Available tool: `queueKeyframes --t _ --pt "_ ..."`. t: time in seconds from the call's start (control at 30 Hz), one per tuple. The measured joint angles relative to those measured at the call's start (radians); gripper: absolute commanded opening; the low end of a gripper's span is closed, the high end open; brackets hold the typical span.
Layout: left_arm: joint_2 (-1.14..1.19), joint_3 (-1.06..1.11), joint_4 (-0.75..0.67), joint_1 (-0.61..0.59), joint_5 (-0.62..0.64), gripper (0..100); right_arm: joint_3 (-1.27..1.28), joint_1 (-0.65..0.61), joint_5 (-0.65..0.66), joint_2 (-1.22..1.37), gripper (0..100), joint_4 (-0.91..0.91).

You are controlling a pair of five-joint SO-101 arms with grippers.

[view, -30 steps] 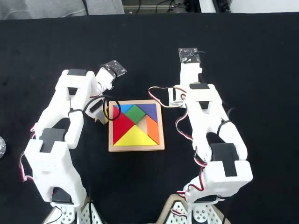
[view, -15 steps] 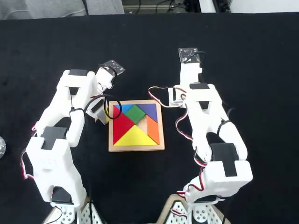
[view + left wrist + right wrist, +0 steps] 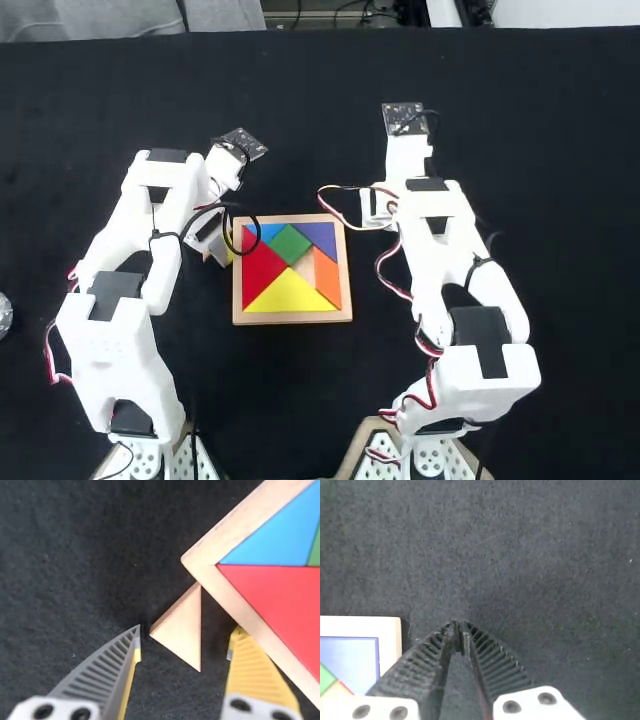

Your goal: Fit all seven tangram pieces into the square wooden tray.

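Observation:
The square wooden tray (image 3: 240,318) lies at the table's centre with blue (image 3: 266,232), green (image 3: 291,243), purple (image 3: 322,237), red (image 3: 262,272), yellow (image 3: 291,296) and orange (image 3: 327,277) pieces in it. A bare wood-coloured triangle (image 3: 303,275) shows in the middle of them. Outside the tray rim (image 3: 235,530), a small wooden triangle (image 3: 182,630) lies on the cloth touching the corner by the blue piece (image 3: 280,535). My left gripper (image 3: 186,630) is open, one finger on each side of that triangle. My right gripper (image 3: 457,627) is shut and empty just off the tray's corner (image 3: 360,625).
Black cloth covers the table, with free room all around the tray. My left gripper (image 3: 222,248) and right gripper (image 3: 362,210) flank the tray's far corners. A small round metallic thing (image 3: 3,313) sits at the table's left edge.
The left arm has shifted very slightly; its gripper stays at the tray's corner. The right arm and the pieces have not moved.

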Motion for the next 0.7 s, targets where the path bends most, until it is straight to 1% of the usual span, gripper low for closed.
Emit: queueKeyframes --t 0.1,0.27,0.33,0.47,0.7 --pt "0.0 0.0 0.0 0.011 0.0 27 0.0 0.0 0.0 0.0 1.1 0.0" --pt "0.0 0.0 0.0 0.017 0.046 27 0.0 0.0 0.0 0.0 1.1 0.0" --pt "0.0 0.0 0.0 0.018 0.051 25 0.0 0.0 0.0 0.0 1.1 0.0" --pt "0.0 0.0 0.003 0.021 0.054 15 0.0 0.0 0.0 0.0 1.1 0.0" --pt "0.0 0.002 0.006 0.051 0.057 14 0.0 0.0 0.0 0.0 1.1 0.0"
